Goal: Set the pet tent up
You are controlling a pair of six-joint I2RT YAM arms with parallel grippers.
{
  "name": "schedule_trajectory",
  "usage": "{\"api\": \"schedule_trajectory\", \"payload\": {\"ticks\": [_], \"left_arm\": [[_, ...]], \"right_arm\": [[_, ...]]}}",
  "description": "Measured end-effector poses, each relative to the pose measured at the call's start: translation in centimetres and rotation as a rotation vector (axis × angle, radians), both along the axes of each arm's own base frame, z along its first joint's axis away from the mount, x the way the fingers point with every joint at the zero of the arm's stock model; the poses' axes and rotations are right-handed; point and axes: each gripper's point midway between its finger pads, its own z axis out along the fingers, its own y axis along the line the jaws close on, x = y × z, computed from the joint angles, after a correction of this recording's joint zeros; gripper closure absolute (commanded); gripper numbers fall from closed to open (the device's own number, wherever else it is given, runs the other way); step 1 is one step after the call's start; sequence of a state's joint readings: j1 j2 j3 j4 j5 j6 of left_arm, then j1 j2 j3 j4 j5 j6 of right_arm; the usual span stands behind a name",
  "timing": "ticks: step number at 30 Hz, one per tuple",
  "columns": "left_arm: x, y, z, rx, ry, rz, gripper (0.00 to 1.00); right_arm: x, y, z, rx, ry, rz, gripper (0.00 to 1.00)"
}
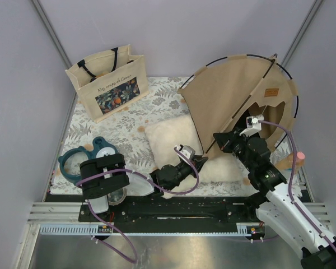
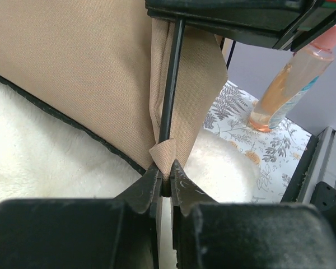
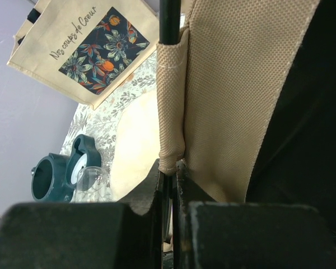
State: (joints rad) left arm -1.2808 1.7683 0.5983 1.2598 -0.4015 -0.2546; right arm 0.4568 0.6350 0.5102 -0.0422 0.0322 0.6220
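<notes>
Left tool [image 2: 163, 188] clamped on pet tent's [image 1: 235, 95] black pole [image 2: 171, 84] at its near end, right tool [image 3: 169, 178] clamped just above. Pole slanted toward bench's [image 1: 129, 129] far-right corner.

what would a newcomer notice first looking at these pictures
The tan pet tent stands half raised at the back right, its near edge lying over a fluffy cream pillow mid-table. Both arms reach to it, and each wrist view shows jaws pinched shut on its thin black pole at a fabric edge. At back left stands a floral tote bag.
</notes>
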Motion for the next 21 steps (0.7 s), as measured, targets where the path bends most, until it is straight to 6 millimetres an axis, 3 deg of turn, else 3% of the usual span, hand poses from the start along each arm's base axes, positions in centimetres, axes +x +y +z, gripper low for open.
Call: {"api": "schedule_trajectory", "payload": {"ticks": [5, 9, 12, 21], "left_arm": [[-0.3, -0.1, -0.6, 0.024, 0.006, -0.017, 0.66], [-1.2, -0.6, -0.9, 0.038, 0.009, -0.066, 0.59], [-1.3, -0.6, -0.9, 0.031, 0.012, -0.066, 0.61], [-1.2, -0.1, -1.5, 0.047, 0.031, -0.049, 0.9]], "right_arm": [[-0.1, 0.5, -0.4, 0.008, -0.004, 0.029, 1.0], [-0.6, 1.0, -0.5, 0.016, 0.007, 0.072, 1.0], [-1.1, 1.3, -0.7, 0.016, 0.023, 0.098, 1.0], [-1.9, 1.0, -1.5, -0.004, 0.061, 0.107, 1.0]]}}
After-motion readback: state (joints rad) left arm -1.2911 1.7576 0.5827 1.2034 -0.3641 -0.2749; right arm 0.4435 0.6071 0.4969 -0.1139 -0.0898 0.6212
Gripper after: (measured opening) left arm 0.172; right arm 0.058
